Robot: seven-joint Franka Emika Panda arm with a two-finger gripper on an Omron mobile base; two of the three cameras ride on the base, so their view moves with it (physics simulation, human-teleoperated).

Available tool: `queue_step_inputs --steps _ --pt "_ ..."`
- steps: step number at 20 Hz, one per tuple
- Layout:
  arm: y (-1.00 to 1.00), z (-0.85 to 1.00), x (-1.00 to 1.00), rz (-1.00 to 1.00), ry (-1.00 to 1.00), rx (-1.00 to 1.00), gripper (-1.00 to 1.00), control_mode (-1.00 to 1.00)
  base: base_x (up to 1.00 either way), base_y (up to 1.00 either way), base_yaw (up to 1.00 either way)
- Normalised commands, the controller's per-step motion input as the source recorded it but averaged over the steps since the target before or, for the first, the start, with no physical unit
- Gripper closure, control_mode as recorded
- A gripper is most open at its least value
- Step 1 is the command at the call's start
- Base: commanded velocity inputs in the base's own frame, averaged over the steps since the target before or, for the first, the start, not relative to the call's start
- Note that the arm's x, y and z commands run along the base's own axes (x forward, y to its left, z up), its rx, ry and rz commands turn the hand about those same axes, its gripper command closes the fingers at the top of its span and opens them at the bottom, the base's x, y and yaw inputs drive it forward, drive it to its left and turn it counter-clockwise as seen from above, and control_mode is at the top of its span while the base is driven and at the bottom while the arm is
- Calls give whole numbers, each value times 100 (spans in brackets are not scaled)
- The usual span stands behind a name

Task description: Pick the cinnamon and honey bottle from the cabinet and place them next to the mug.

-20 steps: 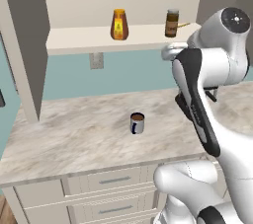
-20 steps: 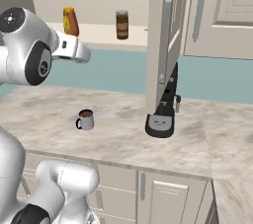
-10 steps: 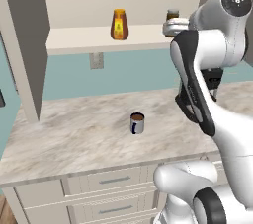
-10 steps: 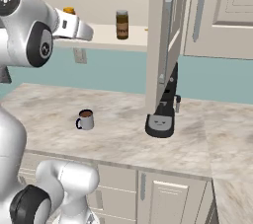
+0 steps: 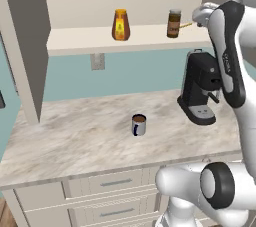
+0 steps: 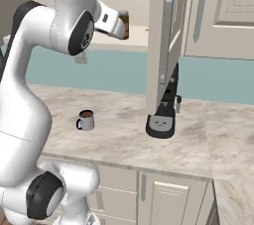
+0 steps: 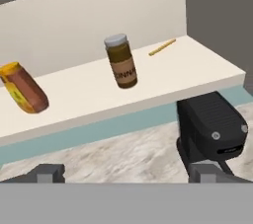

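**Nothing moved yet: both jars on the shelf, hand spread and reaching**

Going from left to right in the left base view, the honey bottle (image 5: 120, 25) stands upright on the shelf of the cabinet (image 5: 100, 38), toward the middle of the shelf. To its right, well apart from it, the cinnamon (image 5: 173, 23) stands upright too, near the shelf's right end. A thin tan stick (image 7: 161, 47) lies on the shelf just beyond the jar, seen best in the hand view.

Below, on the marble counter (image 5: 75, 141), the mug (image 5: 139, 124) sits alone with brown liquid in it, nothing placed beside it. Further right a black coffee machine (image 5: 200, 93) stands against the wall, under the right end of the shelf.

The gripper (image 7: 126, 173) is raised to shelf height at the right side, in front of the shelf edge and short of both jars. Its fingers are spread wide and hold nothing. In the hand view the cinnamon sits nearly centred above the fingertips, while the honey bottle lies off to the left, so the jar looks like the first target.

By my reading the task is at its very start: neither item has been picked up. Left to do are closing in on the cinnamon, gripping it, carrying it down beside the mug, and then the same trip for the honey bottle.
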Motion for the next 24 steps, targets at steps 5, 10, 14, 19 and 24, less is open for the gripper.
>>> queue_step_inputs --steps 5,10,14,19,24 --pt "-4 -15 46 0 0 0 -100 -100 0 0 0" --pt "0 -19 72 0 0 -3 -100 -100 0 0 0" --pt "0 -19 71 0 0 -6 -100 -100 0 0 0" --pt "2 0 60 0 0 -3 -100 -100 0 0 0" --pt "4 -1 26 0 0 -3 -100 -100 0 0 0"
